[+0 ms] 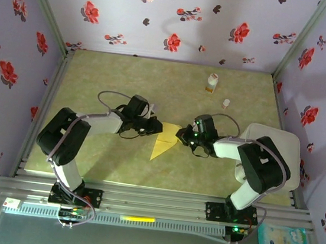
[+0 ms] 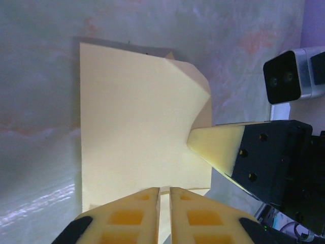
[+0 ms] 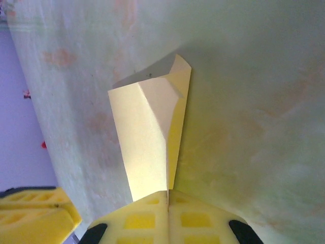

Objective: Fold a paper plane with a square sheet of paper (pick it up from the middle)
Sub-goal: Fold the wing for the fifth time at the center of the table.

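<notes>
Left wrist view | left gripper [image 2: 164, 203], fingers almost together, closing over the near edge of the yellow paper sheet [image 2: 132, 117] | sheet lies on the pale marbled table [image 2: 40, 76], far right corner creased | right gripper [image 2: 203, 145] pinches the sheet's right edge, its wrist camera [image 2: 287, 76] beside it.

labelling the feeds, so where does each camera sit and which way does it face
top external: above and behind both arms, looking down at the table; arms show whole.
left wrist: on the left wrist, looking along the left gripper, closing over the paper.
right wrist: on the right wrist, looking along the right gripper, shut on the paper.
shared: both wrist views see the paper.
</notes>
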